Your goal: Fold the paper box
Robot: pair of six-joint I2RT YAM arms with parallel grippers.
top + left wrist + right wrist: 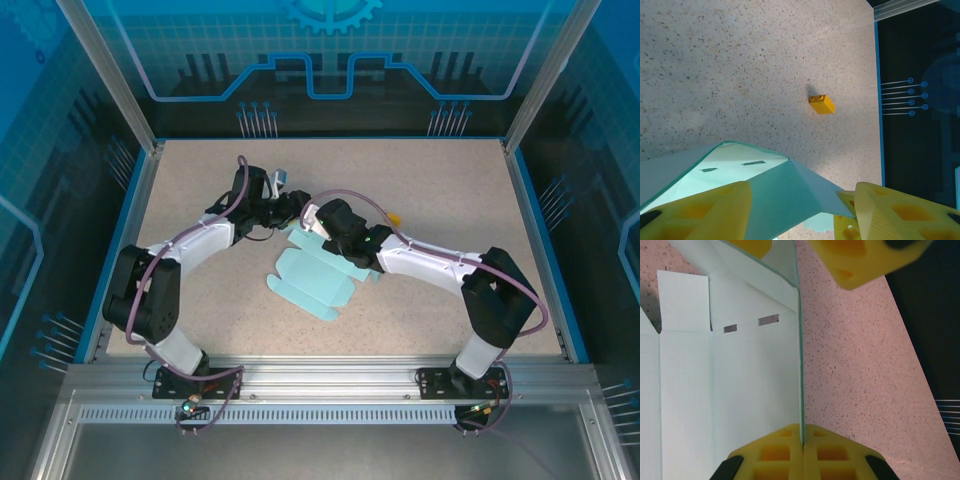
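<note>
At pale-blue thin-card paper box's (pixel 308 283) far edge, right gripper (pixel 802 429) is clamping raised flap (pixel 771 176). Left gripper (pixel 802 194) is straddling it, jaws apart.

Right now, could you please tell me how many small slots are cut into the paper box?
2: one slot and a second beside it, on the same panel of the paper box; others may be hidden.

In the top view, the far edge of the paper box (pixel 308 282) is hidden under the two arms (pixel 345 232). In the wrist views, the sheet is cropped by the picture edges, as are the left tool (pixel 802 205) and the right tool (pixel 802 450).
</note>
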